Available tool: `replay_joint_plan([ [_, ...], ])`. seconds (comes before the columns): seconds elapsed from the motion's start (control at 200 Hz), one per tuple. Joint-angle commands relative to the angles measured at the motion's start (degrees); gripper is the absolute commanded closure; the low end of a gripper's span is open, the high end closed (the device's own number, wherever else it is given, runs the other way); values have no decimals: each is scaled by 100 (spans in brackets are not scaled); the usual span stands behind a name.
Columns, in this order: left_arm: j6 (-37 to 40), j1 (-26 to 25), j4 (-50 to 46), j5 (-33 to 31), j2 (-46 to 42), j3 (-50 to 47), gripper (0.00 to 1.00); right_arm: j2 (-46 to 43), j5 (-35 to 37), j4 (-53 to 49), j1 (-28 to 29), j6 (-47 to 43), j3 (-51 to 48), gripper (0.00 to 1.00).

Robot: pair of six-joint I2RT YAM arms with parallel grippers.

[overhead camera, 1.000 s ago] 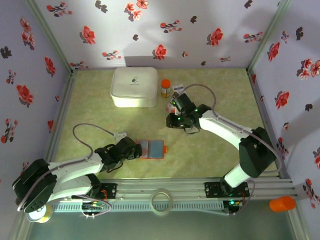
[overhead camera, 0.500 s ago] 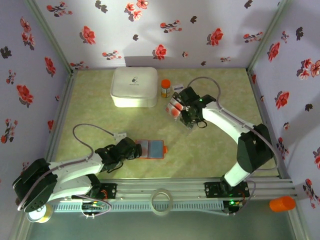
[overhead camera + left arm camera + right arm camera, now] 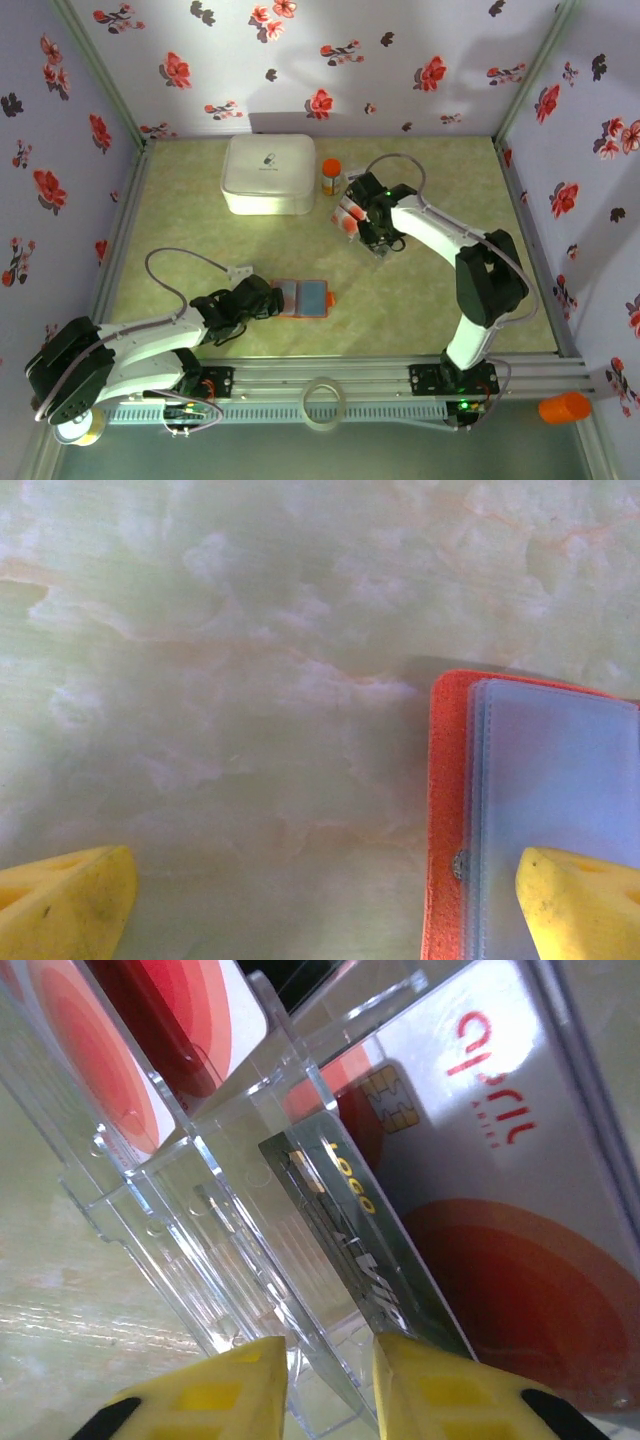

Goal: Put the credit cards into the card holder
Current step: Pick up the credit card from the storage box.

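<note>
Pale-green tabletop [image 3: 430,300], floral walls [image 3: 300,70]; left gripper [image 3: 325,905] wide, right gripper [image 3: 330,1385] narrow at credit cards [image 3: 480,1170].

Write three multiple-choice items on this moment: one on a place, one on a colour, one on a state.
1. Where does the card holder lie? A) by the left gripper; B) propped against a wall; C) held in the air.
2. What colour is its cover? A) green; B) orange-red; C) black.
3. How do the left gripper's jaws stand? A) shut; B) clamped on something; C) wide open.
1A: the top view shows it flat beside that gripper. 2B: an orange-red edge shows in the left wrist view. 3C: the yellow fingers stand far apart.
</note>
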Motion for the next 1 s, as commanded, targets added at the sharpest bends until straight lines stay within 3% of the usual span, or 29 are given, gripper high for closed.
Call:
replay_joint_plan([
  [0.0,-129,-25,-72,9,13,-154,2,132,-62,-78,-41,-80,149,77],
  [0.36,-130,-25,-46,5,34,-152,2,-23,-447,-2,-111,-508,221,100],
  [0.685,-154,-25,-90,3,-142,-74,1,-691,-1003,-290,-120,-609,530,100],
  [0.995,-301,-30,-515,55,-362,-28,1,-1288,-2185,493,179,591,202,100],
])
